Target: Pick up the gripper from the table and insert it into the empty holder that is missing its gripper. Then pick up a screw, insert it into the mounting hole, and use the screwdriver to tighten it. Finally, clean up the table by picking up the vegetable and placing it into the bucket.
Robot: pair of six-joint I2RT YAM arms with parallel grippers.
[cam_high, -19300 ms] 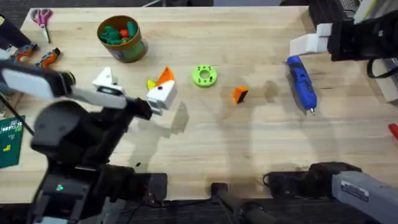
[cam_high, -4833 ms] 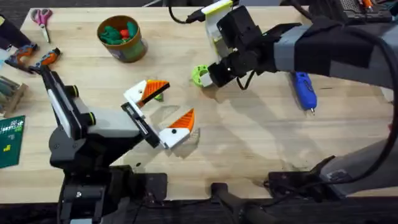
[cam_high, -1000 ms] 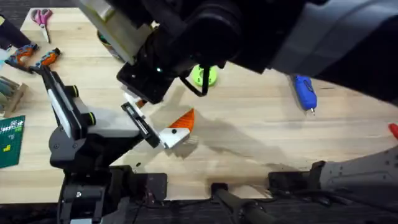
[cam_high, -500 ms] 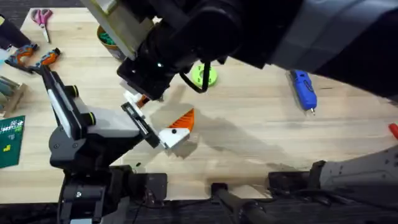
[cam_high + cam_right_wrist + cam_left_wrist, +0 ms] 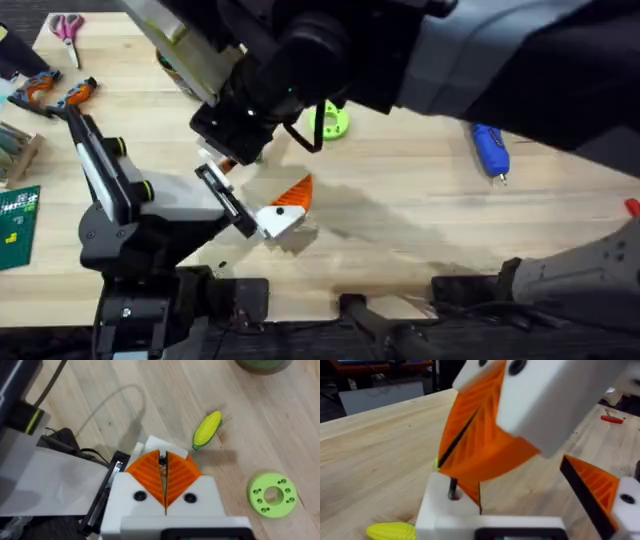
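My right gripper (image 5: 163, 467) hangs over the left arm's white holder (image 5: 157, 444), its orange pads shut on a dark screw (image 5: 162, 460). In the left wrist view the screw (image 5: 453, 489) stands in a hole on the holder (image 5: 437, 515), with a bit of the orange gripper (image 5: 470, 491) beside it. My left gripper (image 5: 250, 185) is open; its other finger (image 5: 285, 205) carries an orange triangle. The yellow vegetable (image 5: 206, 429) lies on the table just past the holder. The blue screwdriver (image 5: 487, 147) lies at the right. The bucket (image 5: 262, 364) is mostly hidden.
A lime-green ring with holes (image 5: 333, 120) lies near the middle. Scissors (image 5: 67, 28) and small hand tools (image 5: 60, 92) sit at the far left, with a green board (image 5: 15, 225) at the left edge. The right arm looms dark over the table's upper middle.
The orange wedge once lay loose mid-table; since then the right arm swung over the left gripper. Over the last second it has only shifted slightly; the left arm holds still.
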